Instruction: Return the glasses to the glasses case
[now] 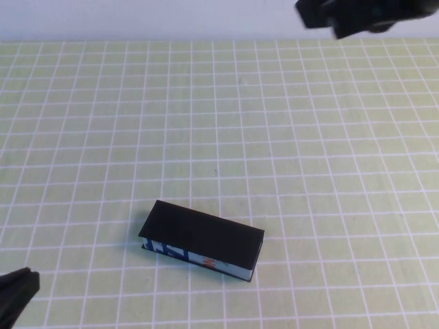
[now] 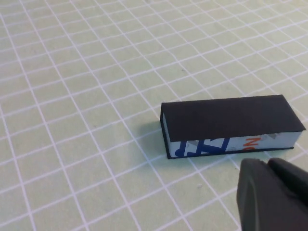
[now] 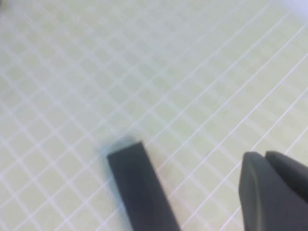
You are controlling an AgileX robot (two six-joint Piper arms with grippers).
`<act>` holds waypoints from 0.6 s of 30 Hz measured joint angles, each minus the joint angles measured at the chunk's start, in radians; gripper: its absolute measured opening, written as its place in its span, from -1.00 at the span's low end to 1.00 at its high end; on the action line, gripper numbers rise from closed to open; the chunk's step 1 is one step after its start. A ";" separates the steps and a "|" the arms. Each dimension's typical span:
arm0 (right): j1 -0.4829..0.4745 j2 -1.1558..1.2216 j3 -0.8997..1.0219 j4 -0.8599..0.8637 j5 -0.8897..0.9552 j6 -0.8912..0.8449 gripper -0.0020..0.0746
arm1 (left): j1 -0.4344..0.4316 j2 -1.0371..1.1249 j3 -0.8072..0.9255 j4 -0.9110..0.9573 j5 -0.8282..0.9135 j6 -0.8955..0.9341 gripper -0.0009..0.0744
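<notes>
Pale green white-gridded table (image 1: 309, 137); closed glasses case (image 1: 203, 240) lying flat, seemingly alone

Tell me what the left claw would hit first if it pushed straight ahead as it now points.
Probably the glasses case, lid closed, lying just ahead of the left claw; depth is uncertain. The right claw hangs far back.

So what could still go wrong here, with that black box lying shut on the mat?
1. The glasses show in no view, so I cannot tell whether they are inside the closed glasses case.
2. The left gripper hangs well above the mat's near left corner; a sideways sweep lower down might nudge the case.
3. The right gripper hangs high at the far right, unlikely to touch anything.
</notes>
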State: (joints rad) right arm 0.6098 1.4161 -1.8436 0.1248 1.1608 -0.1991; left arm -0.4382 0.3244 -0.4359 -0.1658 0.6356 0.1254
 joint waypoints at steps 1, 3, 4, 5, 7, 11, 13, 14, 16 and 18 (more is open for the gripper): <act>0.000 -0.058 0.042 -0.009 -0.034 0.004 -0.99 | 0.000 -0.007 0.032 0.000 -0.031 -0.013 -0.98; 0.000 -0.168 0.142 -0.025 -0.107 0.006 -0.99 | 0.000 -0.011 0.087 0.000 -0.093 -0.041 -0.98; 0.000 -0.232 0.210 -0.034 -0.151 0.006 -0.99 | 0.000 -0.011 0.115 0.000 -0.124 -0.059 -0.98; 0.000 -0.297 0.286 -0.050 -0.194 0.006 -0.99 | 0.000 -0.011 0.141 0.000 -0.155 -0.076 -0.98; 0.000 -0.429 0.438 -0.085 -0.276 0.006 -0.99 | 0.000 -0.011 0.180 0.000 -0.205 -0.095 -0.98; 0.000 -0.681 0.816 -0.161 -0.422 0.035 -0.99 | 0.000 -0.011 0.214 0.000 -0.243 -0.103 -0.98; 0.000 -0.798 0.984 -0.172 -0.495 0.063 -0.99 | 0.000 -0.011 0.218 0.000 -0.250 -0.103 -0.98; 0.000 -0.861 1.073 -0.176 -0.539 0.074 -0.99 | 0.000 -0.011 0.218 0.000 -0.252 -0.104 -0.98; 0.000 -0.977 1.221 -0.176 -0.614 0.092 -0.99 | 0.000 -0.011 0.218 0.000 -0.253 -0.104 -0.98; 0.000 -1.072 1.357 -0.172 -0.677 0.109 -0.99 | 0.000 -0.011 0.218 0.000 -0.253 -0.104 -0.98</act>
State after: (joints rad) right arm 0.6098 0.3443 -0.4863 -0.0469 0.4834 -0.0906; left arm -0.4382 0.3133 -0.2176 -0.1658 0.3823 0.0215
